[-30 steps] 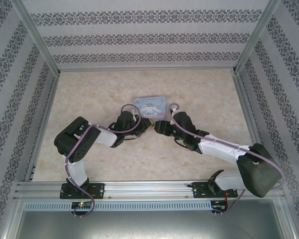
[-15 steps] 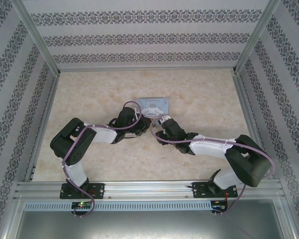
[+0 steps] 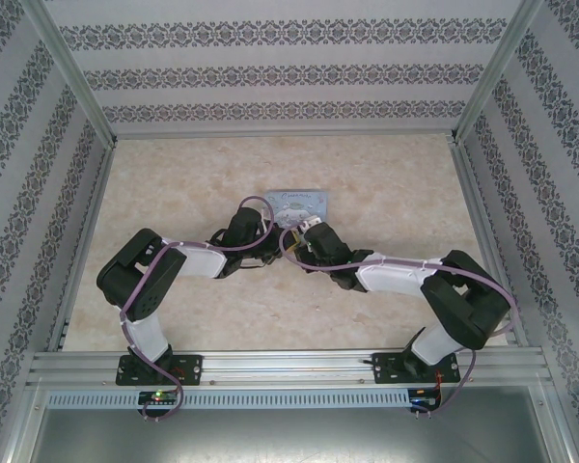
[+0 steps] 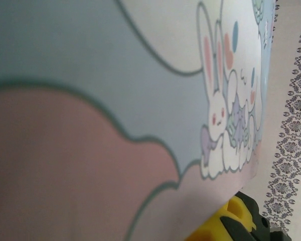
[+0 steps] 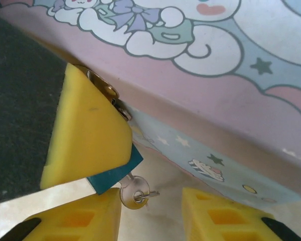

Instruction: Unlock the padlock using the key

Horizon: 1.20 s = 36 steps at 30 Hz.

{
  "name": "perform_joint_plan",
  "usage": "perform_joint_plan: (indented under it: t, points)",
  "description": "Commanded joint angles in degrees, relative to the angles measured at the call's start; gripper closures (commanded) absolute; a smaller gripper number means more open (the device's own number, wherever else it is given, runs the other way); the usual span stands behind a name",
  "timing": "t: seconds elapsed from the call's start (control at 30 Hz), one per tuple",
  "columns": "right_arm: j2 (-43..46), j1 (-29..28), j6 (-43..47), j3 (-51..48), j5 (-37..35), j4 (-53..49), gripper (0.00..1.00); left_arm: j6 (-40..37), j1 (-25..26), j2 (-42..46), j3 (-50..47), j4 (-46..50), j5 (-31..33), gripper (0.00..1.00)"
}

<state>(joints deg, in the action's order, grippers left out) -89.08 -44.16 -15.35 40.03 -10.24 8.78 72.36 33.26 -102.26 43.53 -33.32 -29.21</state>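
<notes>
Two sets of jaws meet at front of tin [image 3: 304, 201] on worktop [image 3: 396, 183]. My left jaws almost closed, pad [image 5: 90, 130] clamped over padlock [image 5: 113, 174]; just its teal corner shows, hanging at tin's front wall. Key [image 5: 134, 193] pokes out under padlock. My right jaws part-open, fingers [image 5: 215, 211] either side of key, gripping nothing. Key sits just beside one finger; contact unclear.
</notes>
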Motion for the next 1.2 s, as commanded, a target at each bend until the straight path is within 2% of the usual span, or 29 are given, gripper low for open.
perform_joint_plan:
  t: [0.0,0.2,0.4,0.5,0.57,0.7,0.73,0.8,0.97,1.03,1.17]
  points:
    - [-1.59,-0.44,0.93,2.21,-1.28,0.98,0.66,-0.37,-0.38,2.24,1.39,0.36,-2.16,1.0]
    - [-2.59,0.2,1.03,3.02,0.1,1.2,0.7,-0.24,-0.38,2.37,1.55,0.44,-2.37,1.0]
    - [-2.43,1.11,0.94,3.04,1.0,1.15,0.81,-0.12,-0.35,2.33,1.78,0.44,-2.48,1.0]
    - [-2.02,1.64,0.78,3.2,2.37,1.41,0.93,-0.27,-0.38,2.24,1.86,0.54,-2.65,1.0]
    - [-1.27,2.23,0.19,3.08,4.64,1.74,1.0,-0.43,-0.38,2.19,1.94,0.63,-2.81,1.0]
    - [0.4,4.28,-1.95,2.95,14.15,2.89,1.0,-0.97,-0.38,2.06,1.74,0.99,-2.7,1.0]
    - [0.81,4.72,-2.65,2.82,16.03,2.91,0.93,-1.04,-0.38,2.0,1.57,1.07,-2.48,1.0]
    - [1.89,5.21,-3.89,1.98,18.67,2.89,0.7,-1.47,-0.38,1.89,1.4,1.35,-2.27,1.0]
    - [7.6,7.3,-10.43,-4.32,20.76,4.98,0.43,-4.95,-0.38,1.93,1.48,4.79,-1.17,1.0]
    - [10.22,8.2,-14.53,-7.3,20.97,6.58,0.34,-7.08,-0.38,1.8,1.78,6.81,-0.81,1.0]
    - [12.77,8.57,-21.26,-10.72,21.82,9.6,0.3,-11.13,-0.37,1.54,2.0,9.89,-0.47,1.0]
